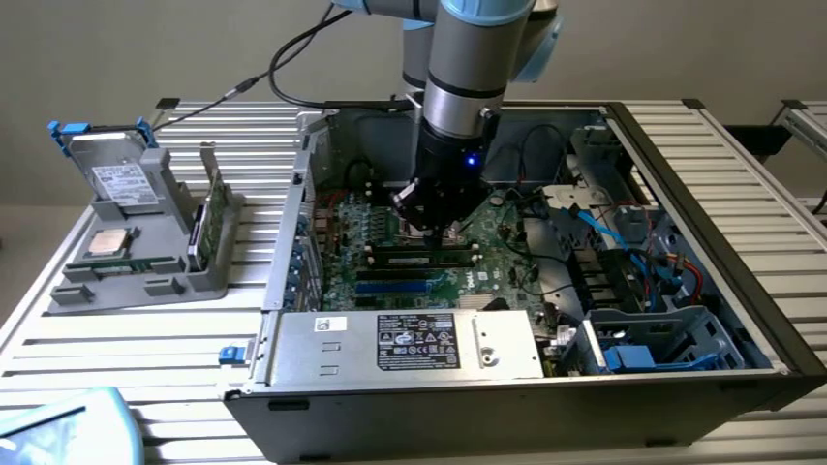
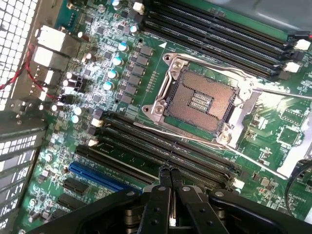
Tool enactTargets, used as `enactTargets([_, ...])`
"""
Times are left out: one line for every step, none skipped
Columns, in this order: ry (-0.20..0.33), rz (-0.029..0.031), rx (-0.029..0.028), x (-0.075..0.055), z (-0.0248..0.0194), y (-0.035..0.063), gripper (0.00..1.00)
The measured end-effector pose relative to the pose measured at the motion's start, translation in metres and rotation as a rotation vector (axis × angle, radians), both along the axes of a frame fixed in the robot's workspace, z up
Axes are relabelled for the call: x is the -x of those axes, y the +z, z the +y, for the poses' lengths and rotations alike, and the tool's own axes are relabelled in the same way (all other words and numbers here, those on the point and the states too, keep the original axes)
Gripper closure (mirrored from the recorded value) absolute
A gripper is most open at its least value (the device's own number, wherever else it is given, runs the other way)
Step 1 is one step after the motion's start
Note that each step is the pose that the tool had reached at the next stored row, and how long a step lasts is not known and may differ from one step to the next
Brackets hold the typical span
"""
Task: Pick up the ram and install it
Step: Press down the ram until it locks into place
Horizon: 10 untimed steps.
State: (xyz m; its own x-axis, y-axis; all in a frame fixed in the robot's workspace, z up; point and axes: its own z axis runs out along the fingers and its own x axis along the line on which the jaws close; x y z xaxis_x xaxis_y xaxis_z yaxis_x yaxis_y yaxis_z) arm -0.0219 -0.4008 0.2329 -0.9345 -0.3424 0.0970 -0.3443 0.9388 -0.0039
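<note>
The open computer case (image 1: 543, 291) holds the green motherboard (image 2: 146, 63), over whose black memory slots (image 2: 161, 151) the gripper (image 2: 170, 176) hangs with fingers pressed together and empty, while the ram (image 1: 215, 208) stands upright in the grey holder (image 1: 155, 262) at nine o'clock.

Slatted metal surface (image 1: 155, 349), open computer case (image 1: 723, 242) resting on it, grey parts holder (image 1: 155, 271) beside, toward the exterior view's left

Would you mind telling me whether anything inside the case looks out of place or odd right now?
The processor socket on the motherboard sits empty with its retention frame open. The gripper is shut over the black memory slots, apparently holding nothing. Nothing looks spilled or broken.
</note>
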Motion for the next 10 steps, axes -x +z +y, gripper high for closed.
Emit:
enactTargets([-0.013,-0.0014,-0.0001,0.000,0.0000,0.0000,0.90])
enactTargets([-0.024,-0.0031,0.0000,0.000,0.0000,0.0002,0.90])
enactTargets([-0.035,-0.0043,-0.0001,0.000,0.0000,0.0010,0.90])
enactTargets([-0.046,-0.0053,-0.0001,0.000,0.0000,0.0024,0.90])
enactTargets([-0.056,-0.0056,0.0001,0.000,0.0000,0.0040,0.90])
enactTargets([-0.067,-0.0058,0.0002,0.000,0.0000,0.0058,0.90])
enactTargets([-0.076,-0.0059,0.0001,0.000,0.0000,0.0074,0.90])
enactTargets([-0.086,-0.0059,0.0001,0.000,0.0000,0.0090,0.90])
enactTargets([-0.096,-0.0060,0.0001,0.000,0.0000,0.0102,0.90])
enactTargets([-0.107,-0.0059,0.0002,0.000,0.0000,0.0113,0.90])
